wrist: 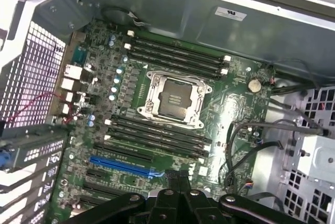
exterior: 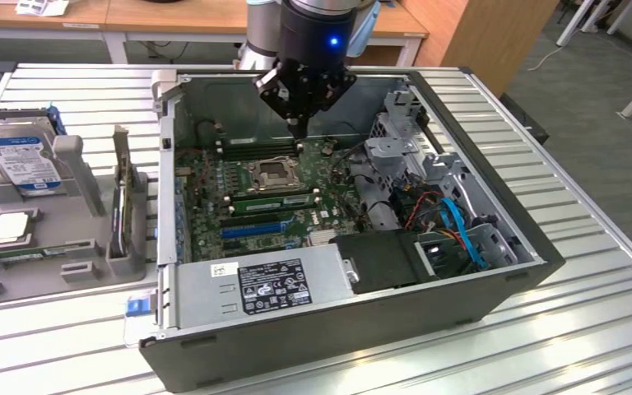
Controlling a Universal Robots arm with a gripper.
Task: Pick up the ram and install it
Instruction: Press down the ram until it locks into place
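Note:
The ram is a thin green stick lying flat in the front of the grey fixture, at the exterior view's left, outside the computer case. My gripper hangs inside the open case above the far part of the motherboard. It is shut with nothing between its fingers. In the wrist view the gripper sits over the board near the blue slot. Black memory slots lie on both sides of the CPU socket.
The grey fixture also holds a hard drive, a square silver processor and an upright card. The case walls, drive cage, cables and power supply ring the board.

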